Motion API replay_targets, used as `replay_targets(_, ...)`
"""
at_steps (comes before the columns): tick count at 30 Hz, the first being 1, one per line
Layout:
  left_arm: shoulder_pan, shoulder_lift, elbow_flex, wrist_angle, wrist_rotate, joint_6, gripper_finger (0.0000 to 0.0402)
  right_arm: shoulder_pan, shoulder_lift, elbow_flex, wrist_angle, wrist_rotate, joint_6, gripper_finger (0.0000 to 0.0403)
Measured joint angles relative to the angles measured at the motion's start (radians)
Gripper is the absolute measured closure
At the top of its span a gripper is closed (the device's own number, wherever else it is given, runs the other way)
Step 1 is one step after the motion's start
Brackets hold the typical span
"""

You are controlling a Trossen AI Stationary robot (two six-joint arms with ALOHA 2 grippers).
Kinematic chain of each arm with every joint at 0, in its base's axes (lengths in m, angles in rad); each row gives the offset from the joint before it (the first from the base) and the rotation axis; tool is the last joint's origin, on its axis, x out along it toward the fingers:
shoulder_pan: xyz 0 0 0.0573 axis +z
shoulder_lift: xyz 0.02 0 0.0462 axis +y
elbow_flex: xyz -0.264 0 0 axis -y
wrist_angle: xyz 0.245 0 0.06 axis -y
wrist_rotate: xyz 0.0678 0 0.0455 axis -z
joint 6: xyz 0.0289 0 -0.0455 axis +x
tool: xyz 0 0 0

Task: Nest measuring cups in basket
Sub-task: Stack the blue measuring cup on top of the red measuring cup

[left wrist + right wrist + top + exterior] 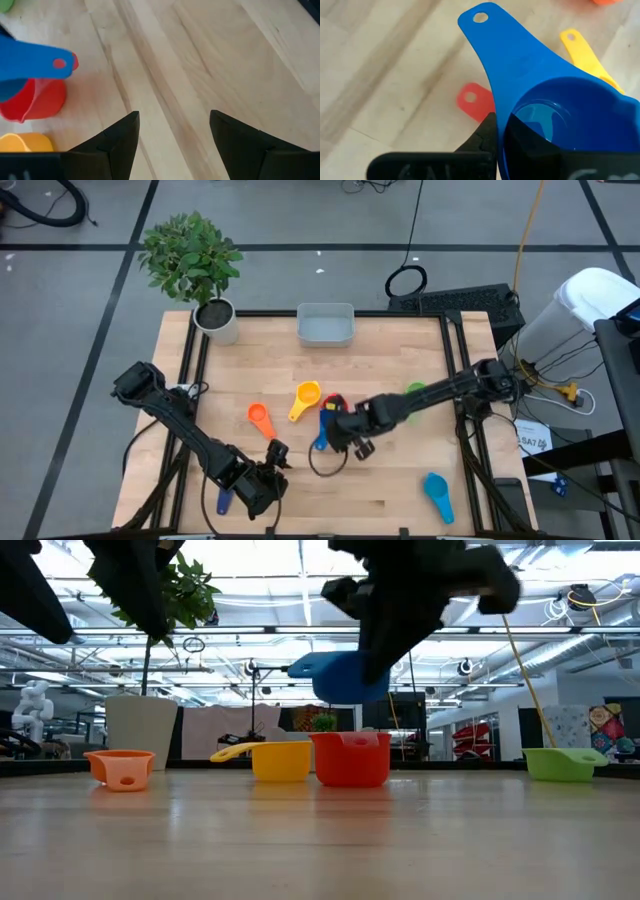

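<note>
My right gripper (345,435) is shut on the bright blue measuring cup (335,675) and holds it in the air above the red cup (352,758). The yellow cup (305,398), orange cup (260,418) and green cup (415,390) stand on their bases on the table. The teal cup (438,495) lies near the near right corner. The dark blue cup (224,500) lies partly under my left arm. My left gripper (172,135) is open over bare wood near the near edge. The pale grey basket (325,325) stands at the far edge. My right gripper holds the bright blue cup by the bowl's wall (502,135), close to the handle. One finger (485,140) is outside the wall and the other is inside the bowl. The cup is lifted clear and roughly level, with its handle (480,17) pointing away from the gripper.
A white plant pot (218,320) with a leafy plant stands at the far left corner. A black cable loop (325,465) hangs from my right gripper. Bare wood lies between the cups and the basket.
</note>
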Motion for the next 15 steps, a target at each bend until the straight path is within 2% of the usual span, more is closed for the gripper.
replay_targets(3, 0.0, 0.0, 0.0, 0.0, 0.0, -0.016, 0.0158, -0.039, 0.0, 0.0, 0.001, -0.003, -0.035, 0.0402)
replay_targets(6, 0.0, 0.0, 0.0, 0.001, 0.0, -0.016, 0.0158, -0.072, 0.0, 0.0, 0.0, -0.052, -0.046, 0.0402)
replay_targets(15, 0.0, 0.0, 0.0, 0.003, 0.0, -0.02, 0.0158, -0.114, 0.013, 0.0, 0.006, -0.11, -0.049, 0.0403)
